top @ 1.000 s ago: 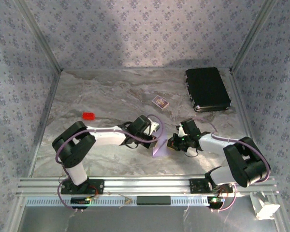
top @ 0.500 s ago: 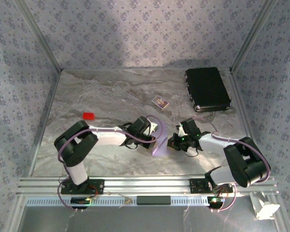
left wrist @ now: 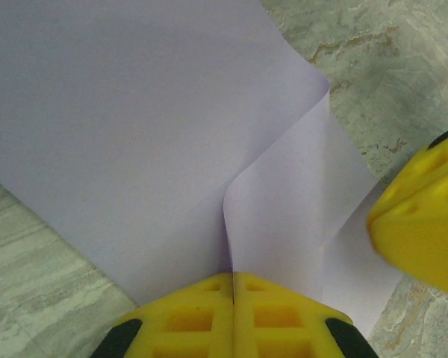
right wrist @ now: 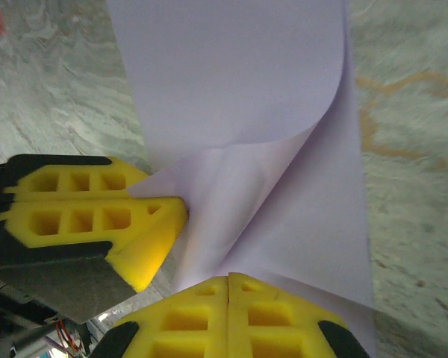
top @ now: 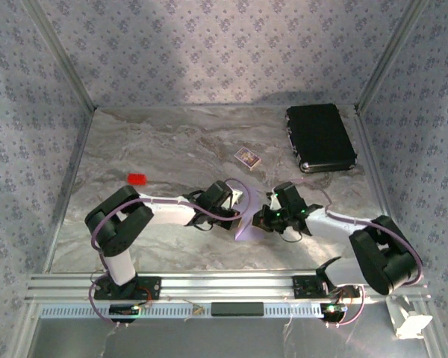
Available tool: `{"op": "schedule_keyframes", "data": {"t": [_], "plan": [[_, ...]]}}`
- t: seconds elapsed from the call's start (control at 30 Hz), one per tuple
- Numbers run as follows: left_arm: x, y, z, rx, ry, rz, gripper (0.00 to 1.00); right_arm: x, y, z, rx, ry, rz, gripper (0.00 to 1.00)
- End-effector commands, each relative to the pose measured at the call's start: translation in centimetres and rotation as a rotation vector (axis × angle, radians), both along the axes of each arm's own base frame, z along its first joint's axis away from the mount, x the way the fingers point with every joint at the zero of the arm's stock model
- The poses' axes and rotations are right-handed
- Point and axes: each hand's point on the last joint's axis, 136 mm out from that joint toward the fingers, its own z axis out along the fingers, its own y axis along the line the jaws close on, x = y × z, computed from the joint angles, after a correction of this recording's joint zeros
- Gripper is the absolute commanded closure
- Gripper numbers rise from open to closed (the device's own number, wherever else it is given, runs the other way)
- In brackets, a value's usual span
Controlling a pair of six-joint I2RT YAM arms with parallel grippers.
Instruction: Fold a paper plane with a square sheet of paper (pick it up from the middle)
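The square sheet of paper (top: 246,226) is pale lilac and is held just above the table between the two arms, at the near middle. It bends over itself in a loose, soft curl (left wrist: 276,194). My left gripper (left wrist: 233,280) is shut, pinching one edge of the sheet (left wrist: 134,112) between its yellow fingers. The right gripper (right wrist: 229,281) is also shut, on the neighbouring edge of the sheet (right wrist: 231,74). The two grippers nearly touch: the left gripper's fingers (right wrist: 97,216) lie just left of the right gripper's, and a right finger (left wrist: 425,216) shows in the left wrist view.
A black case (top: 320,138) lies at the back right. A small patterned card (top: 246,157) rests behind the grippers, and a small red block (top: 137,178) is at the left. Patterned walls close in the marbled table (top: 157,142) on three sides.
The right gripper has moved left, closer to the left gripper, and the sheet between them has bunched into a tighter curl. Both grips held throughout.
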Motion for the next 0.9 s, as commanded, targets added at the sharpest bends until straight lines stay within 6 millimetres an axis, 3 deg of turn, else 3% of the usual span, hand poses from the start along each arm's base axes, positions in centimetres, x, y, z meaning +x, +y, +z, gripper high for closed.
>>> {"op": "schedule_keyframes", "data": {"t": [0.0,0.2,0.87], "plan": [[0.0,0.1,-0.4,-0.012,0.017,0.012,0.95,0.6,0.7,-0.4,-0.014,0.012,-0.044,0.97],[0.3,0.2,0.6,-0.023,-0.012,0.023,0.95,0.1,-1.5,-2.7,-0.104,0.062,-0.087,1.00],[1.5,-0.3,1.9,-0.036,-0.093,0.017,0.93,0.1,-2.0,-2.7,-0.093,0.060,-0.066,1.00]]}}
